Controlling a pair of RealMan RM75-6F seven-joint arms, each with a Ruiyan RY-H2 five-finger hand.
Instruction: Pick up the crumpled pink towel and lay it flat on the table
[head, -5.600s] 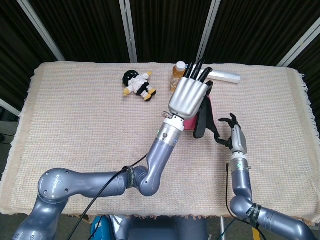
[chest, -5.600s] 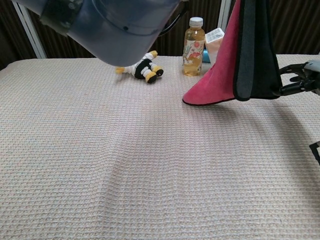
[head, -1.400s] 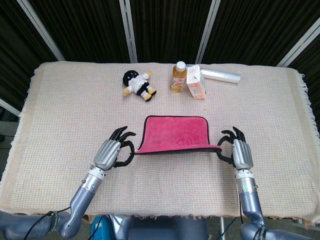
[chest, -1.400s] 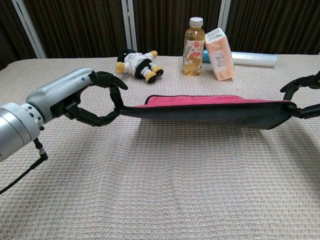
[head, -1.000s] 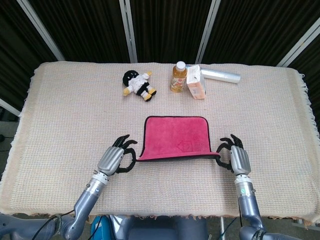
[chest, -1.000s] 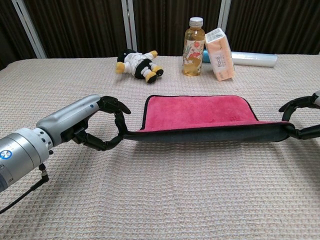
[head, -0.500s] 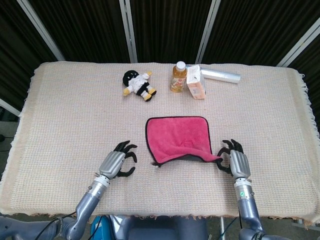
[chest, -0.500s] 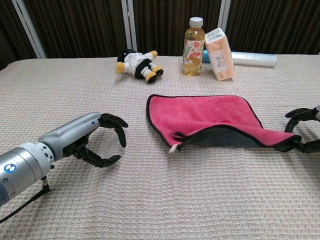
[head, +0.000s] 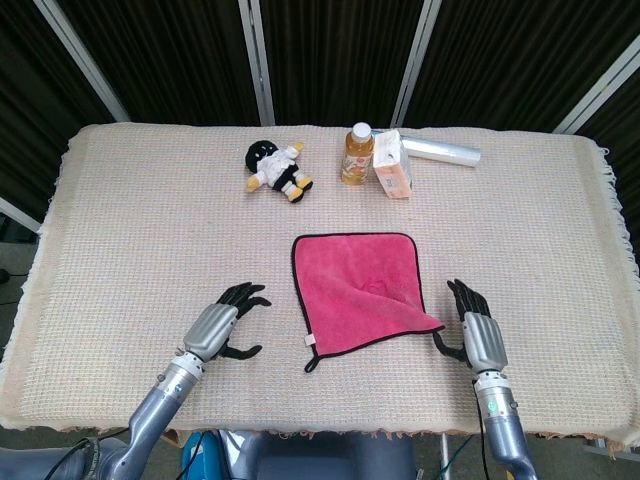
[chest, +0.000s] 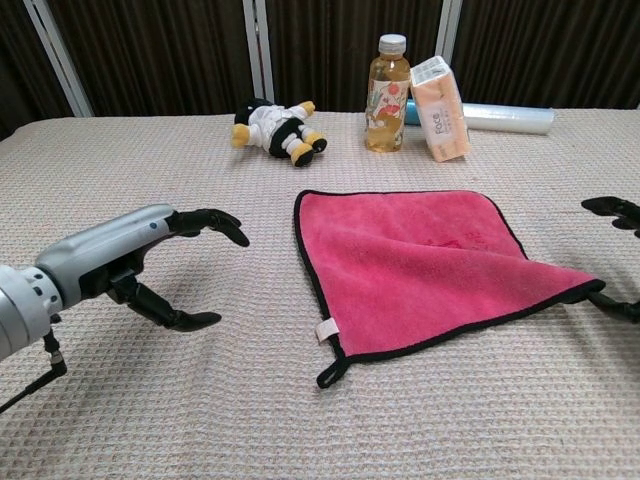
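The pink towel (head: 360, 288) has been released and now lies spread on the table (head: 140, 220), between the left hand (head: 218, 326) and right hand (head: 477, 335); both are empty, fingers spread. The near edge sits skewed, so the task is judged nearly done

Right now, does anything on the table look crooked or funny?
A little. The pink towel lies spread out but crooked: its front edge slants, with the right corner pulled out near the right hand. The toy doll lies tipped over on its side. Nothing looks spilled or broken.
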